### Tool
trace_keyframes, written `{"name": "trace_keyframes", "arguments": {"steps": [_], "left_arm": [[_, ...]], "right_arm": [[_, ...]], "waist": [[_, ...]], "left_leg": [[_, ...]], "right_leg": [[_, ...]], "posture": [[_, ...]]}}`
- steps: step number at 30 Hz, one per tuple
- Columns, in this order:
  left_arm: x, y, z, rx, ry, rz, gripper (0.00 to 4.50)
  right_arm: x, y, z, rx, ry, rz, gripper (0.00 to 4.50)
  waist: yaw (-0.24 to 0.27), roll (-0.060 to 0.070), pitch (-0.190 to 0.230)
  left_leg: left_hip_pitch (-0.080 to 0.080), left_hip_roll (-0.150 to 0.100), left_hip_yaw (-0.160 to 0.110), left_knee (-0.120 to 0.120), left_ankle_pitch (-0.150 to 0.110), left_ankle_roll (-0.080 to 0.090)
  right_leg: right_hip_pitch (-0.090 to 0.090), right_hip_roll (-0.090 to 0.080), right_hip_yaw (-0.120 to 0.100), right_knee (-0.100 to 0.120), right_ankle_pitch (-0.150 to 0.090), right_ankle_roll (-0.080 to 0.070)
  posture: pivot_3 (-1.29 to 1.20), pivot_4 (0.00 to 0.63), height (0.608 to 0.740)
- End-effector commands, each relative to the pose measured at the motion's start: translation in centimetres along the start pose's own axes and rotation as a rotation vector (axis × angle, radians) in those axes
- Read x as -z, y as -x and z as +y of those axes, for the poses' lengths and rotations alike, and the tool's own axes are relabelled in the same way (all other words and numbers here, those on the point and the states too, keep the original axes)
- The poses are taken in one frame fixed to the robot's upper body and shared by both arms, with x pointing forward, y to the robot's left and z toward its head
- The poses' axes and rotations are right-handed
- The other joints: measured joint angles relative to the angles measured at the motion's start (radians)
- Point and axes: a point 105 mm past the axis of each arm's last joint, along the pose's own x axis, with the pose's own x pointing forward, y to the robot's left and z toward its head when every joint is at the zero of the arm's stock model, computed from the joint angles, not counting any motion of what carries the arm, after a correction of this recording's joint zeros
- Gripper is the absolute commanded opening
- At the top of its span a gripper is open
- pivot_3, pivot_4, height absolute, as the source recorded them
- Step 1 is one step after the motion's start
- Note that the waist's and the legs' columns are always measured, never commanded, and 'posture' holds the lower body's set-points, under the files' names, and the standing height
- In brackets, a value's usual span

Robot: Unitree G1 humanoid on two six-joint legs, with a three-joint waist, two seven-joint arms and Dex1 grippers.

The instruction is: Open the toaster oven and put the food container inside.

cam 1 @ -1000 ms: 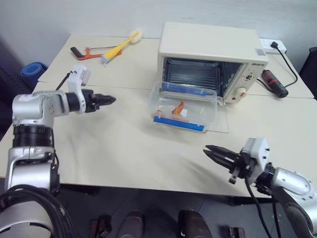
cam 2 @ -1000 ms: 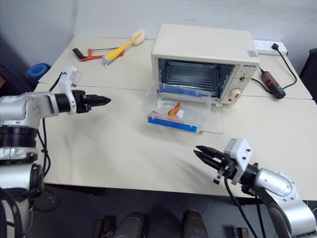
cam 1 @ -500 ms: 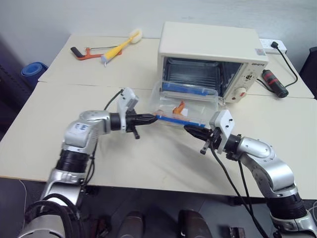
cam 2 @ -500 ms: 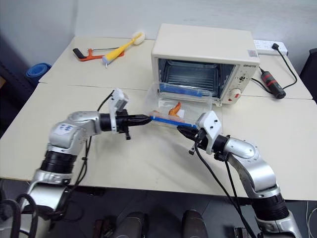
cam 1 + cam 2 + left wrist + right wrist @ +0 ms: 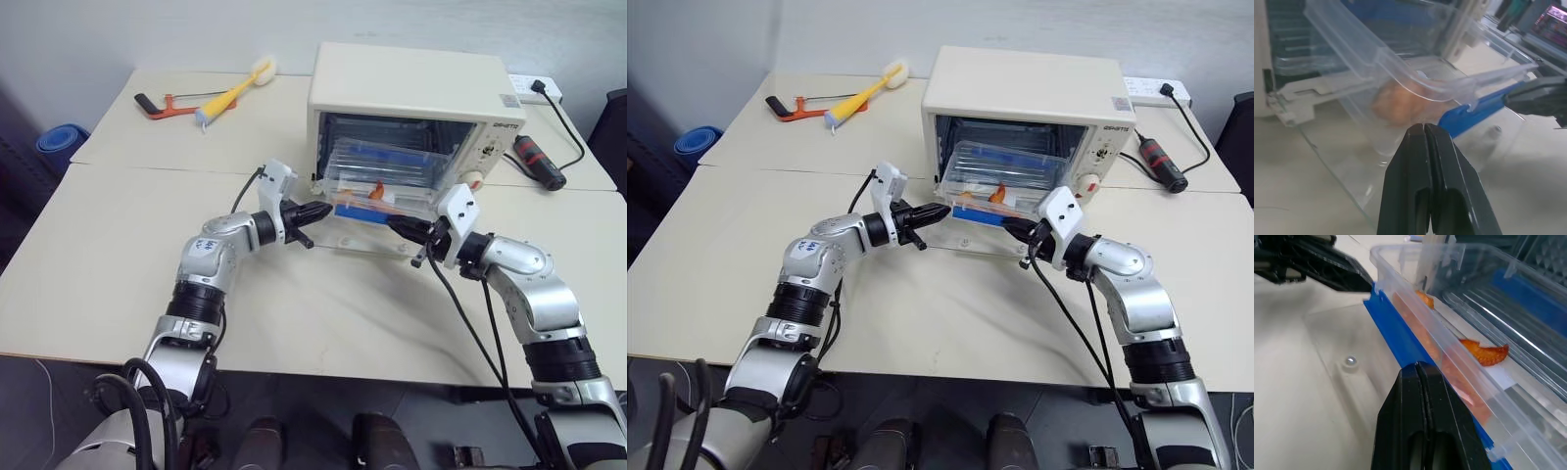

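A cream oven (image 5: 1024,93) stands at the back of a pale table (image 5: 745,284), its glass door (image 5: 970,235) dropped flat onto the tabletop toward the viewer. The clear container (image 5: 1004,181), with orange bits inside and a blue clip strip along its near side, sits tilted in the oven's mouth, its far part inside the cavity and its near edge over the open door. Two robot arms reach in from either side. The left gripper (image 5: 939,211) has its fingers clenched together, tip at the container's near left corner. The right gripper (image 5: 1011,228) is also clenched, its tip against the blue strip near the right end. Whether either tip actually presses the box is hard to tell.

Much bare table lies left of the arms and in front of them. At the back left lie a yellow brush (image 5: 862,93) and a red-handled saw (image 5: 794,108). Right of the oven lie a black and red tool (image 5: 1161,162) and a power strip (image 5: 1161,93). A grey wall stands behind.
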Motion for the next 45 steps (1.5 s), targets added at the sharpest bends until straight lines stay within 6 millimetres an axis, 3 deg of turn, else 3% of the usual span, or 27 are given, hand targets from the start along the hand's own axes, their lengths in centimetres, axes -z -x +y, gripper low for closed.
{"name": "trace_keyframes", "arguments": {"steps": [1, 9, 17, 21, 24, 31, 34, 36, 40, 42, 45], "left_arm": [[-2.0, -0.6, -0.1, -0.010, -0.044, -0.070, 0.05], [-3.2, -2.2, 1.0, -0.107, 0.014, -0.165, 0.05], [-4.6, -3.3, 3.3, -0.278, 0.106, -0.274, 0.05], [-4.4, -4.2, 2.8, -0.261, 0.053, -0.257, 0.05], [-4.2, -3.8, 1.8, -0.163, -0.010, -0.238, 0.05], [-4.5, 3.1, 1.3, -0.039, -0.137, -0.227, 0.05], [-4.7, 6.8, 1.7, -0.025, -0.168, -0.238, 0.05], [-4.7, 9.1, 0.9, 0.057, -0.262, -0.226, 0.05], [-1.9, 15.1, -0.3, 0.227, -0.318, -0.034, 0.93], [-0.9, 16.7, -0.1, 0.229, -0.340, 0.018, 1.54], [-0.1, 18.1, 0.3, 0.214, -0.358, 0.054, 2.45]], "right_arm": [[-1.4, 0.6, -2.0, 0.036, 0.081, -0.024, 0.00], [-1.7, -0.6, -4.6, 0.089, 0.146, -0.030, 0.00], [-2.2, -2.6, -7.8, 0.240, 0.179, -0.072, 0.00], [-2.1, -3.2, -8.7, 0.285, 0.150, -0.094, 0.00], [-1.8, -2.8, -8.5, 0.246, 0.152, -0.087, 0.00], [-3.4, 1.5, -5.6, 0.050, 0.094, -0.211, 0.00], [-2.6, 3.5, -4.5, 0.017, 0.076, -0.179, 0.00], [-0.8, 4.7, -4.4, 0.020, 0.057, -0.090, 0.00], [5.5, 7.5, -5.0, 0.009, 0.041, 0.173, 0.00], [7.0, 7.5, -5.0, -0.002, 0.028, 0.203, 0.00], [7.6, 6.7, -5.1, -0.016, 0.016, 0.183, 0.00]], "waist": [[-0.001, 0.000, 0.000], [-0.001, 0.000, 0.000], [-0.013, 0.000, 0.000], [-0.024, 0.000, 0.000], [-0.028, 0.000, 0.000], [-0.041, 0.001, 0.000], [-0.039, 0.001, 0.000], [-0.034, 0.001, 0.000], [-0.029, 0.002, 0.000], [-0.028, 0.002, 0.000], [-0.027, 0.003, 0.001]], "left_leg": [[0.000, 0.000, 0.000, 0.000, 0.000, 0.000], [0.000, 0.000, 0.000, 0.000, 0.000, 0.000], [0.000, 0.000, 0.000, 0.000, 0.000, 0.000], [0.000, 0.000, 0.000, -0.001, 0.000, 0.000], [0.000, 0.000, 0.000, -0.001, 0.000, 0.000], [0.000, 0.001, 0.000, -0.001, 0.000, 0.000], [0.000, 0.002, -0.001, -0.001, 0.000, 0.000], [0.000, 0.001, -0.001, -0.001, 0.000, 0.000], [0.001, 0.001, 0.001, -0.002, 0.000, 0.000], [0.001, 0.001, 0.001, -0.002, 0.000, 0.000], [0.001, 0.001, 0.001, -0.001, 0.000, 0.000]], "right_leg": [[0.000, 0.000, 0.000, 0.000, 0.000, 0.000], [0.000, 0.000, 0.000, 0.000, 0.000, 0.000], [0.000, 0.000, -0.001, 0.000, 0.000, 0.000], [0.000, 0.000, -0.001, -0.001, 0.000, 0.000], [-0.001, 0.000, -0.002, -0.001, 0.000, 0.000], [-0.002, 0.000, -0.001, 0.000, 0.000, 0.000], [-0.002, 0.000, -0.001, 0.000, 0.000, 0.000], [-0.001, 0.000, -0.001, 0.000, 0.000, 0.000], [0.000, 0.000, -0.001, -0.001, 0.000, 0.000], [0.000, 0.000, -0.001, -0.001, 0.000, 0.000], [0.001, 0.000, -0.001, -0.001, 0.000, 0.000]], "posture": [[0.00, 0.150, 0.740], [0.00, 0.150, 0.740], [0.00, 0.150, 0.740], [0.00, 0.150, 0.740], [0.00, 0.150, 0.740], [0.00, 0.150, 0.740], [0.00, 0.150, 0.740], [0.00, 0.150, 0.740], [0.00, 0.150, 0.740], [0.00, 0.150, 0.740], [0.00, 0.150, 0.740]]}}
